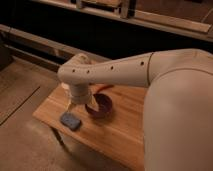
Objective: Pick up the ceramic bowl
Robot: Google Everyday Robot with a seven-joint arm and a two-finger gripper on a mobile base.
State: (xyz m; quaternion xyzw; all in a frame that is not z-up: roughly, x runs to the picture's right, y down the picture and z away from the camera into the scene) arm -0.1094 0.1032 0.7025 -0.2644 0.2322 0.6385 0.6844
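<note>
The ceramic bowl (101, 105) is small, round and dark purple-maroon. It sits on the wooden table (120, 130) near its middle. My arm reaches in from the right and bends down over the table. The gripper (83, 102) hangs below the pale wrist, well above the table. The wrist hides the left edge of the bowl.
A flat blue-grey rectangular block (70, 120) lies on the table near its front left edge, just left of the bowl. My large pale arm covers the right side of the table. Dark shelving (125, 30) runs behind the table.
</note>
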